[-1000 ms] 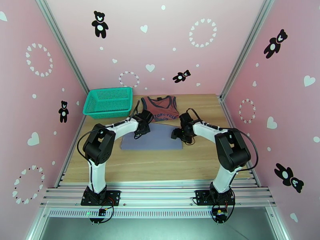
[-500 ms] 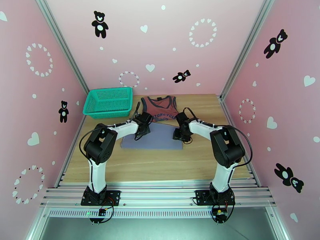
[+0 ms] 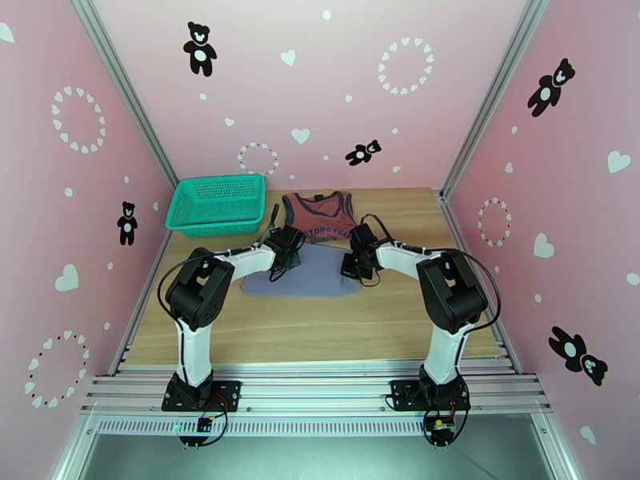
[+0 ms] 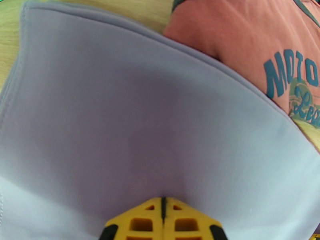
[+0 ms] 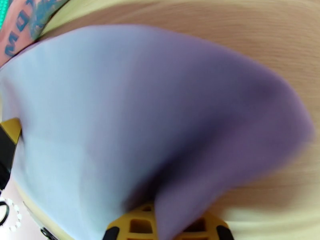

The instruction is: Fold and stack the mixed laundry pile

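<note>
The rust-red tank top (image 3: 322,216), navy-trimmed with teal chest lettering, lies flat just right of the teal basket (image 3: 214,222). The plain grey-lavender shirt (image 3: 308,275), folded, lies to the basket's near right, its far edge flat beside the tank top's hem.

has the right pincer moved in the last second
Yes. The right pincer has shifted left and slightly away from the arm bases, closer to the hem of the tank top, which has stayed put. It has pulled the right edge of the grey shirt inward.
</note>
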Robot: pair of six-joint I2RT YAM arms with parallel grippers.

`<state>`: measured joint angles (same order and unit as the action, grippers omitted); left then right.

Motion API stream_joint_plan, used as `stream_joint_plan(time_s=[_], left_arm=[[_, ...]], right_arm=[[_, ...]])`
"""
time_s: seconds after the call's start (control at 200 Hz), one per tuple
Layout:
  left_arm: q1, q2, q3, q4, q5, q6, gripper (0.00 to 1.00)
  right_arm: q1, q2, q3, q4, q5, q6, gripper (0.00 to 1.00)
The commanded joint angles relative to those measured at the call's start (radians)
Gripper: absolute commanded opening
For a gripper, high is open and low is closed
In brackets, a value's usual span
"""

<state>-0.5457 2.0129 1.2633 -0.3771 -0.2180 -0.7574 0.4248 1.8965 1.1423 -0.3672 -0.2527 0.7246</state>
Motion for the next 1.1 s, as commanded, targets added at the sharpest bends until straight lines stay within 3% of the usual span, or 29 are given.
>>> stream_joint_plan(time_s=[0.0, 0.34, 0.545, 0.721, 1.096], left_arm=[[-0.001, 0.122, -0.089, -0.114, 0.074, -0.016, 0.0], [-0.117, 0.105, -0.081, -0.143, 0.176, -0.091, 0.0], [-0.241, 0.144, 0.046, -0.163, 0.253, -0.143, 0.0], [-0.263, 0.149, 0.123, -0.182, 0.279, -0.143, 0.0], [-0.258, 0.05, 0.165, -0.218, 0.251, -0.078, 0.0]], right_arm=[[0.016, 0.052, -0.052, -0.012, -0.034, -0.022, 0.0], [-0.095, -0.237, -0.004, -0.361, 0.182, -0.266, 0.0], [-0.163, -0.284, 0.012, -0.465, 0.276, -0.363, 0.0], [-0.193, -0.284, 0.044, -0.511, 0.359, -0.392, 0.0], [-0.143, -0.295, 0.121, -0.489, 0.122, -0.356, 0.0]])
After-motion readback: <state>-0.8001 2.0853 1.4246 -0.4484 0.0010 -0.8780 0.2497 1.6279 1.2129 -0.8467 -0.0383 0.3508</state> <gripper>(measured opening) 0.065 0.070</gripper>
